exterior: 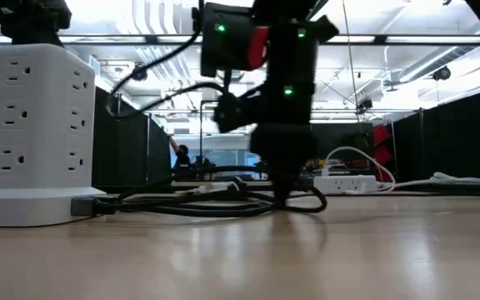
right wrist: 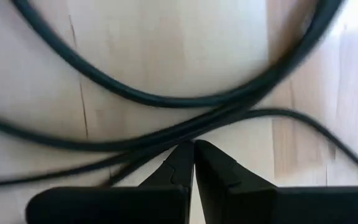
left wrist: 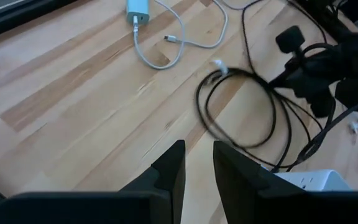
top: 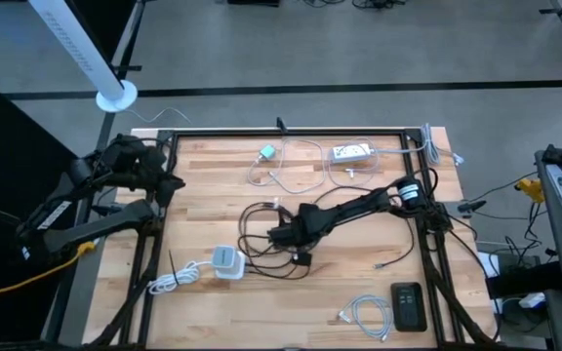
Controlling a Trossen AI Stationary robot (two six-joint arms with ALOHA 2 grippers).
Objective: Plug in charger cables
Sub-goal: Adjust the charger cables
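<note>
A long black charger cable (top: 261,226) lies in loose loops on the middle of the wooden table. My right gripper (top: 283,236) reaches in from the right and stands down among those loops (exterior: 223,204), shut at the cable (right wrist: 166,99). A white cable with a teal plug block (top: 266,153) lies at the far side, and another white cable (top: 174,281) at the near left. My left gripper (left wrist: 199,163) hovers open over the table's left edge (top: 169,183), nothing between its fingers. My right gripper comes at the black cable from above, pointing down. Its fingertips (right wrist: 182,155) meet right where one strand of the loop (right wrist: 166,142) crosses them, the fingers lying across the strand. The cable still rests on the table; the fingers hide how much of it is pinched.
A white tower power strip (exterior: 36,125) stands at the near left (top: 225,261). A flat white power strip (top: 352,152) lies at the far right, a black phone (top: 408,304) and a coiled white cable (top: 364,312) at the near right. Bare wood lies at the near middle.
</note>
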